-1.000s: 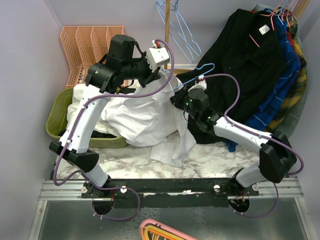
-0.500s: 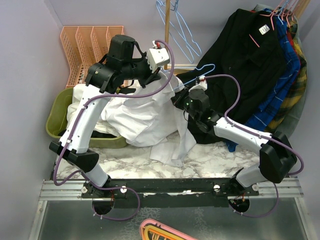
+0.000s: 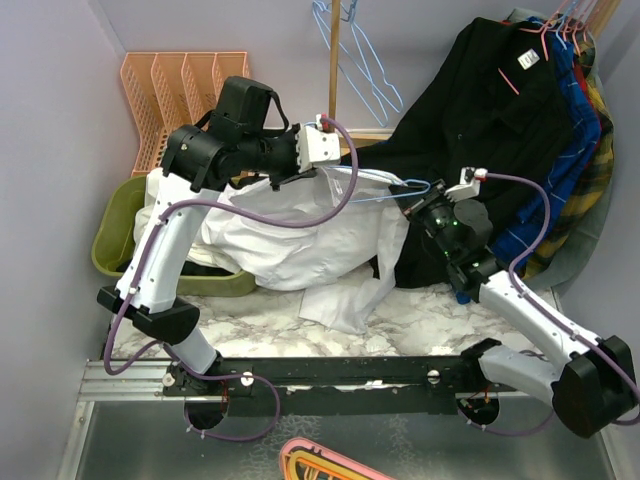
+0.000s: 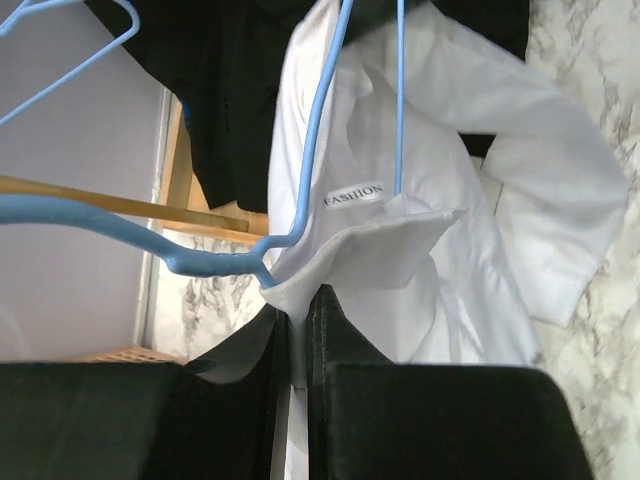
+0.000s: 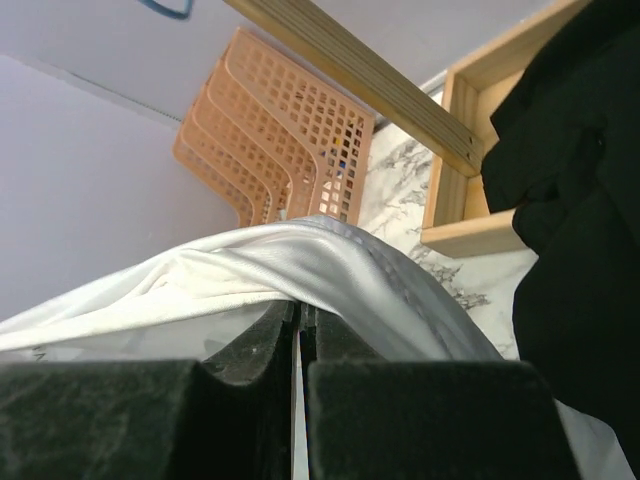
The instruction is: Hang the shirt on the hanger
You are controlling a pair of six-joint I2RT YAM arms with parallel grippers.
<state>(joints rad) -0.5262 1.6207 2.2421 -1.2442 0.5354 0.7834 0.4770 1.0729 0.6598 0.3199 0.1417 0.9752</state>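
The white shirt (image 3: 290,235) hangs stretched between my two grippers above the marble table. The light-blue hanger (image 3: 385,180) runs along its top edge between them. My left gripper (image 3: 322,168) is shut on the shirt collar (image 4: 350,250), right beside the hanger's neck (image 4: 210,264). The "FASHION" label (image 4: 354,193) shows just beyond, with hanger wires crossing the fabric. My right gripper (image 3: 415,200) is shut on a fold of the shirt (image 5: 330,265) at its right shoulder. The hanger is hidden in the right wrist view.
An orange file rack (image 3: 180,90) stands at the back left, with a green tub (image 3: 112,240) under the shirt's left side. A black shirt (image 3: 500,110) and plaid shirts (image 3: 585,130) hang at the right. Spare blue hangers (image 3: 352,60) hang on a wooden post. A pink hanger (image 3: 320,462) lies at the front.
My right gripper has swung right with the shirt fabric, stretching the shirt top sideways along the hanger. My left gripper has shifted a little toward the front with the collar.
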